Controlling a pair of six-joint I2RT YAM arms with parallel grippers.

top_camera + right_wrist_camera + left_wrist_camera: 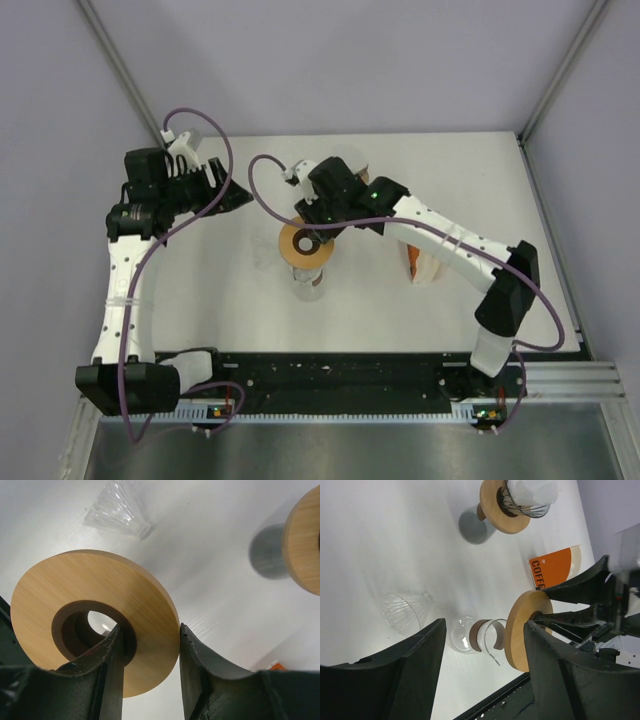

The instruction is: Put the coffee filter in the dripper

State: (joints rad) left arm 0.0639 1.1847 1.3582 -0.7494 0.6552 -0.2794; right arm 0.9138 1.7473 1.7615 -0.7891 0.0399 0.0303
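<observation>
Filter [532, 490] inside far dripper [500, 517] (loose glass cone [402, 612] on table [395, 540])

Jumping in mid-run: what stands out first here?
The right gripper pinching the wooden ring at centre, one finger through its hole. Farther back stands a second dripper already holding a white filter. A bare glass cone lies on its side left of the ring, and the left gripper hangs open.
</observation>
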